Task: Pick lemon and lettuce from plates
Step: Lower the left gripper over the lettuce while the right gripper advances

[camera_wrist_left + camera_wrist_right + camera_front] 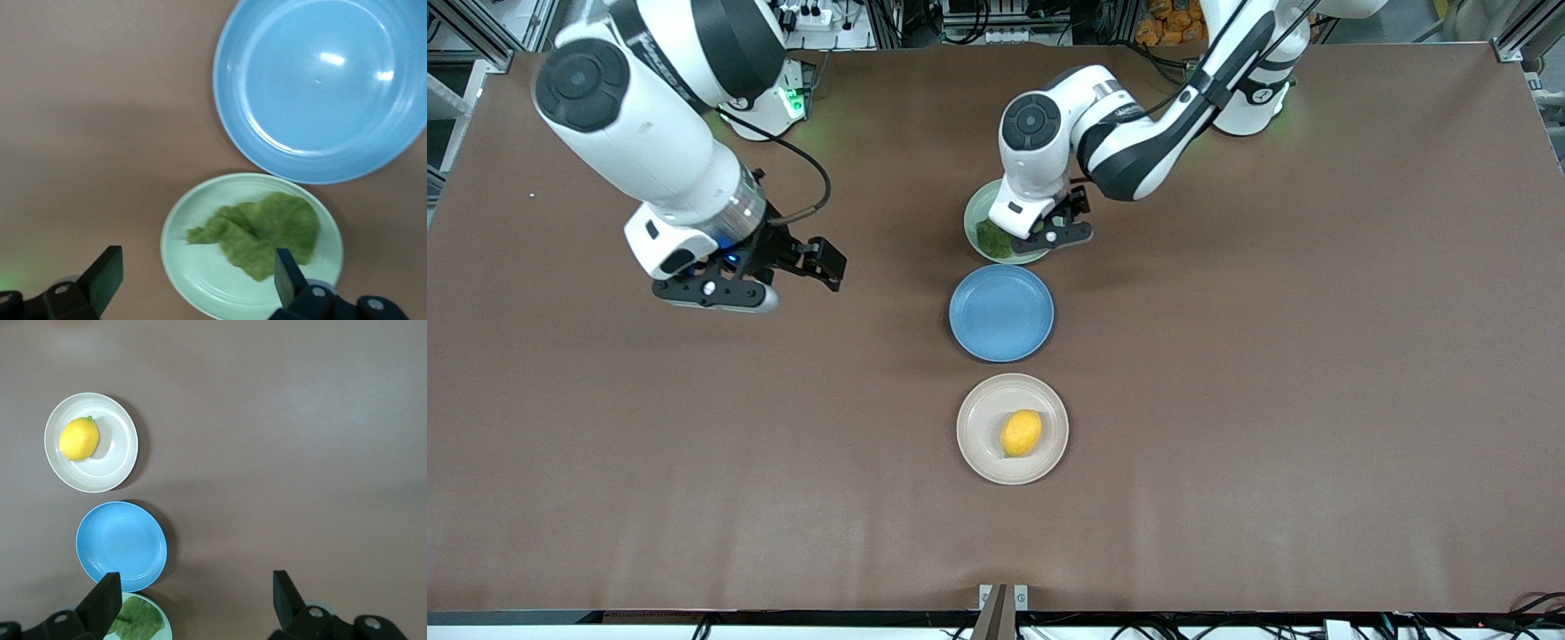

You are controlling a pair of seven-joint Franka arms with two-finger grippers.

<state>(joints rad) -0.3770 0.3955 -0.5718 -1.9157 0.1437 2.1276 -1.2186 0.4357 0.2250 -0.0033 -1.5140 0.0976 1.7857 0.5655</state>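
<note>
Lettuce (260, 233) lies on the mint plate (193, 280) beneath the wide-spread left end effector (193, 283)

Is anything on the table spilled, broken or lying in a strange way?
Nothing stands out. The lemon lies on the cream plate, the lettuce on the green plate, and the blue plate between them is bare.

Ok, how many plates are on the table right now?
3, in a row. The mint plate with the lettuce lies farthest from the front camera, under the left gripper; the blue plate is in the middle; the cream plate with the lemon is nearest.
</note>
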